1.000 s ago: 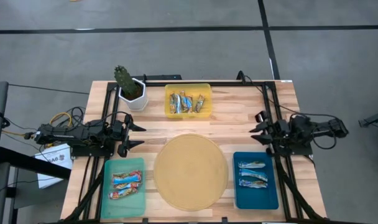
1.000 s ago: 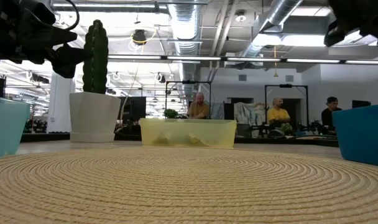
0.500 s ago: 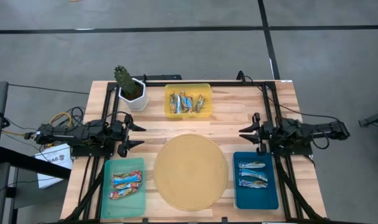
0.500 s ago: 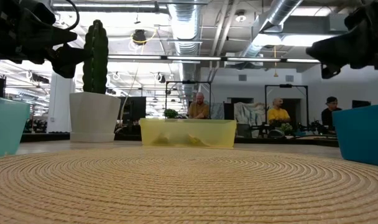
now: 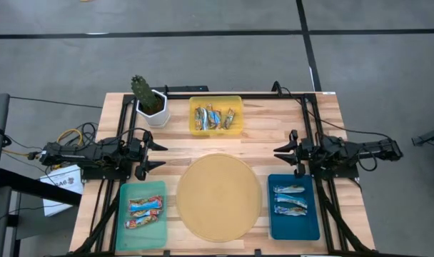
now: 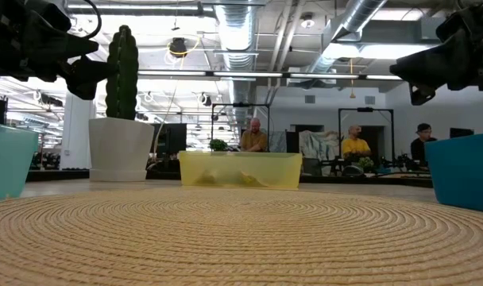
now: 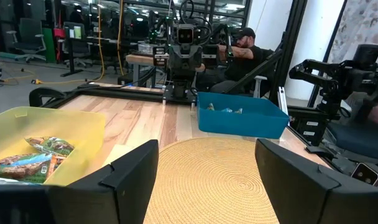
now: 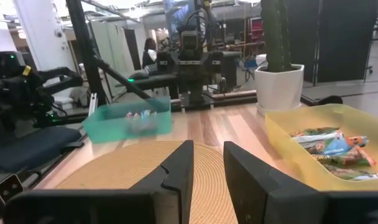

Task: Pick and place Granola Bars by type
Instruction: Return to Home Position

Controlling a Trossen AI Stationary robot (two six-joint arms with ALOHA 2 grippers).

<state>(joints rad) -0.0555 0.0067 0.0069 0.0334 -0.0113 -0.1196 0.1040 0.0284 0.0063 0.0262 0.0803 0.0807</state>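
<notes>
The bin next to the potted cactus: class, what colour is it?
The bin is translucent yellow. It shows best in the high view.

**A:** so where's everything sitting?

**B:** round mat (image 5: 218, 197) in the middle, near side. left bin (image 5: 142, 189) and right bin (image 5: 294, 228) flank it, far bin (image 5: 215, 101) behind it, potted cactus (image 5: 149, 102) just left of that. granola bars (image 5: 214, 118) in all three bins.

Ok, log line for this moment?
left gripper open, empty, beside teal tray | right gripper open, empty, beside blue tray | granola bars in yellow tray, teal tray, blue tray
</notes>
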